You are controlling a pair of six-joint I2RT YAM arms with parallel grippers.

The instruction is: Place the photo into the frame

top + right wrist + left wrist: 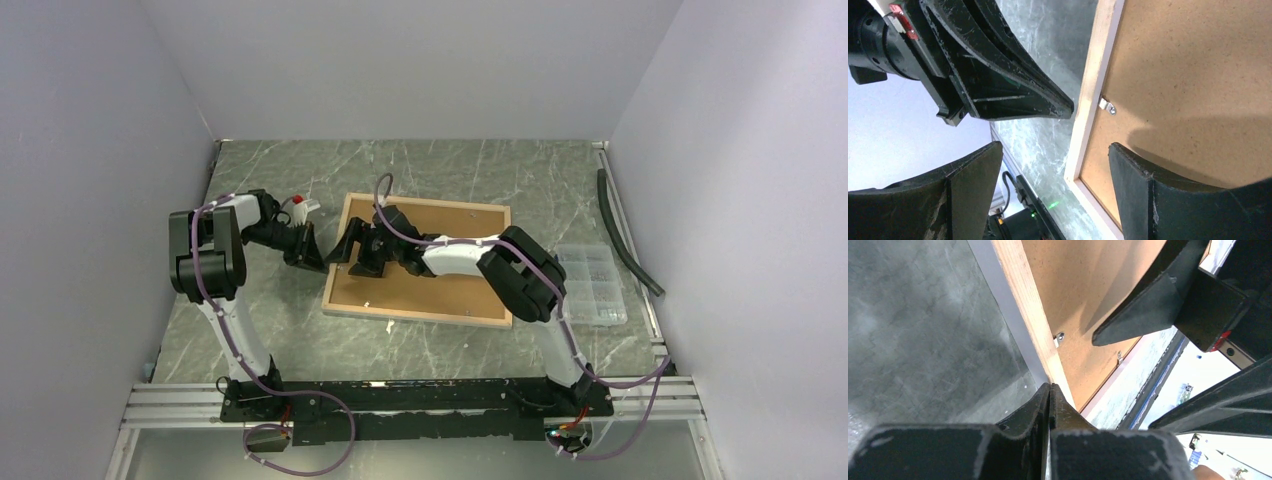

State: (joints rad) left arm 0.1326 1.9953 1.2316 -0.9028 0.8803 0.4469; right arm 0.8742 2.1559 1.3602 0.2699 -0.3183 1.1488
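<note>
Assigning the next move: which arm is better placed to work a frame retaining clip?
Probably right: its jaws stand open astride the frame, beside the metal clip; the left jaws are shut outside the frame's edge.

Frame (420,316) flat, back up; pale wood rim w/ brown board (440,290) inside.

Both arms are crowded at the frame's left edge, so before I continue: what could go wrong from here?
1. The shut left gripper and the open right gripper sit very close; either could strike the other.
2. The left gripper's tip is at the rail of the frame; a push might slide the frame over the table.
3. The backing board hides the inside and no photo shows, so it may be missing or unseated.
</note>
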